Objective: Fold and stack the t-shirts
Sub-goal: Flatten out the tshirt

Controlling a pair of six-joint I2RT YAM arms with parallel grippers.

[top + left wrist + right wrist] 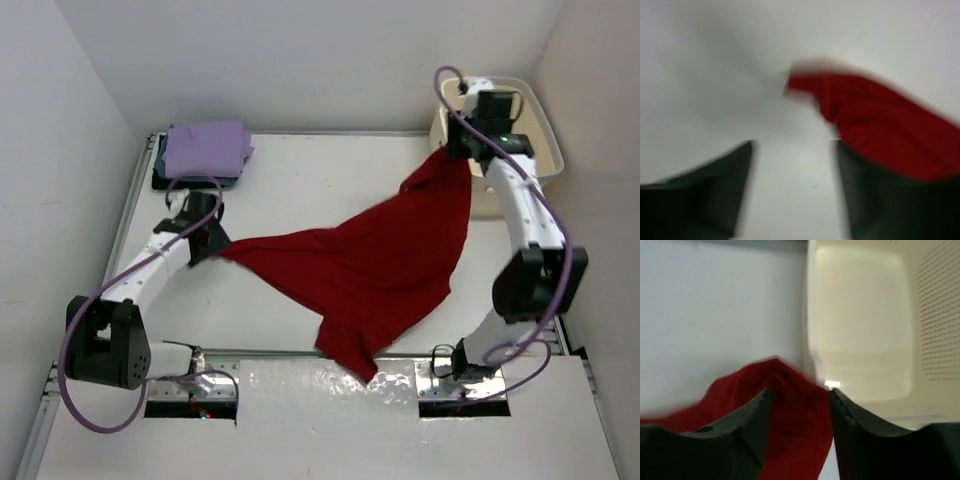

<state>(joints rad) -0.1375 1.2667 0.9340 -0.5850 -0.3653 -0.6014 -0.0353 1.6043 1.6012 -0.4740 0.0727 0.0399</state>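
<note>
A bright red cloth t-shirt [370, 260] is drawn out across the middle of the white bench [300, 180] between the two arms. One corner reaches the left hand [218, 248] low at the left, another rises to the right hand [462, 150] beside the cream plastic laundry basket [545, 140] in the far right corner. The blurred left wrist view shows that hand's fingers apart, bare bench between them and the red corner just beyond one finger. The right hand's fingers are apart too, with red cloth bunched in the gap. A folded lavender purple t-shirt [205, 148] tops a darker folded pile [160, 175] in the far left corner
</note>
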